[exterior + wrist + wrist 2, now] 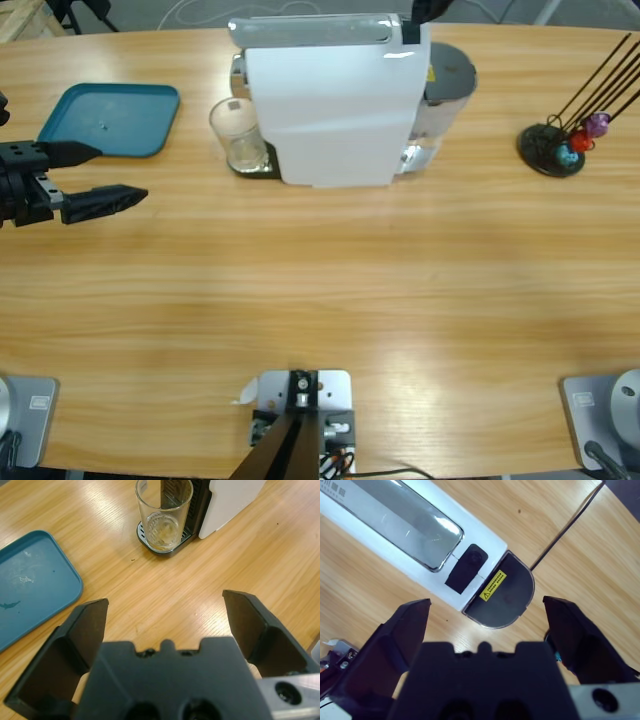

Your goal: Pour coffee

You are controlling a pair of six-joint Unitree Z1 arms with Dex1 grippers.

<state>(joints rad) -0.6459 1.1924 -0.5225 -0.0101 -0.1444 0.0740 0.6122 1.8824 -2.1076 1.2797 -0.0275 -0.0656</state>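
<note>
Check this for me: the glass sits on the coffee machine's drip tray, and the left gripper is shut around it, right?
Not quite. The glass does sit on the drip tray, but the left gripper is open and well short of it, holding nothing, as the left wrist view shows.

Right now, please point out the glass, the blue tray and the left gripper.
glass (164,510): left wrist view, on its clear wall.
blue tray (110,120): high view, on its bare floor.
left gripper (118,176): high view, between its open fingertips.
</note>
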